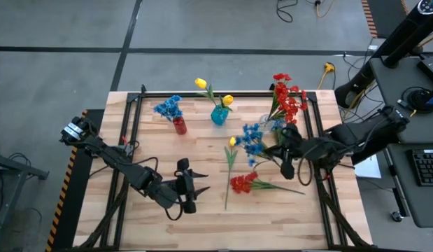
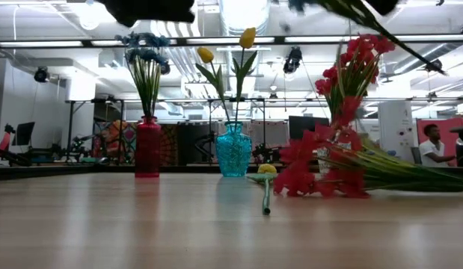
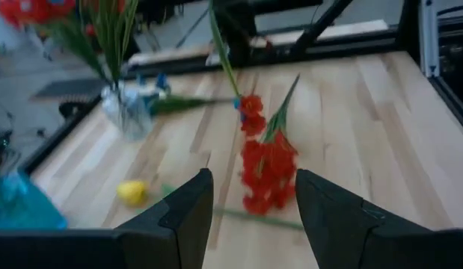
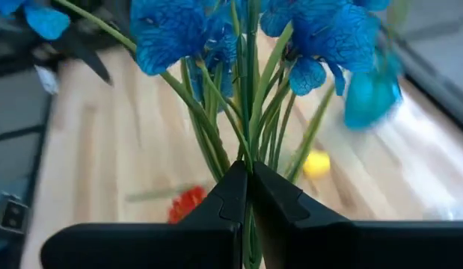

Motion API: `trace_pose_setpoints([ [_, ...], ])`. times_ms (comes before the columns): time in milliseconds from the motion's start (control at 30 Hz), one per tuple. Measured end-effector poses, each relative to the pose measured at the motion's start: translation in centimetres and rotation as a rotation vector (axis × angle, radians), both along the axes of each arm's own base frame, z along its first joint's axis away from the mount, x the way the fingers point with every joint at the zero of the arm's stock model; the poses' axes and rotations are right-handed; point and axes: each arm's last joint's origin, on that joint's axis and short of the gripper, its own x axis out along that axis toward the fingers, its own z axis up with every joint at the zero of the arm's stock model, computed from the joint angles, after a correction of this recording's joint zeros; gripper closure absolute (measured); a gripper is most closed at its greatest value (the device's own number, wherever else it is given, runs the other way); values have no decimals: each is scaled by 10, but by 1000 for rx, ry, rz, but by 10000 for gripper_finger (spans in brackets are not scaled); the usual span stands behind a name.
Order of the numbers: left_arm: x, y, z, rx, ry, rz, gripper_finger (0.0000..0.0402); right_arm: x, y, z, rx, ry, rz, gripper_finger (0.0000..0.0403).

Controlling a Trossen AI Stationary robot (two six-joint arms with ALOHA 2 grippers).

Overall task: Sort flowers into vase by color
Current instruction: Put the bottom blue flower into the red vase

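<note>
My right gripper [image 1: 286, 161] is shut on a blue flower spray [image 1: 254, 140] above the table's right half; its blooms fill the right wrist view [image 4: 179, 30]. My left gripper [image 1: 192, 186] hangs open and empty over the near middle, facing a red spray [image 3: 267, 166] that lies flat on the table [image 1: 244, 183]. A single yellow flower [image 1: 231, 143] lies beside it. At the back stand a red vase [image 1: 179, 125] with blue flowers, a teal vase [image 1: 218, 115] with two yellow tulips, and a clear vase [image 3: 125, 113] with red flowers [image 1: 287, 98]. My right gripper pinches the blue spray's bundle of thin green stems [image 4: 250, 153] between its two fingers, a little below the blooms. The fingers come from the table's right side. The spray is lifted clear of the table, and its blooms point away from the gripper toward the table's left.
A black frame rail [image 1: 223, 93] runs along the table's far edge, and more rails run down both sides. The near left of the wooden table top [image 1: 132, 224] holds nothing but my left arm. A person [image 2: 434, 146] sits in the room beyond the table.
</note>
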Motion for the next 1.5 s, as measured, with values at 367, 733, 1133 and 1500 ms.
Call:
trace_pose_setpoints([
  [367, 3, -2, 6, 32, -48, -28, 228, 1, 1, 50, -99, -201, 93, 390],
  [733, 10, -2, 29, 39, -261, -45, 228, 45, 20, -3, -180, -527, 158, 390],
  [1133, 19, 25, 34, -2, -398, 75, 201, 94, 40, -52, -237, -688, 152, 390],
  [1500, 24, 27, 34, -31, -408, -92, 157, 133, 55, -47, -296, -659, 156, 390],
])
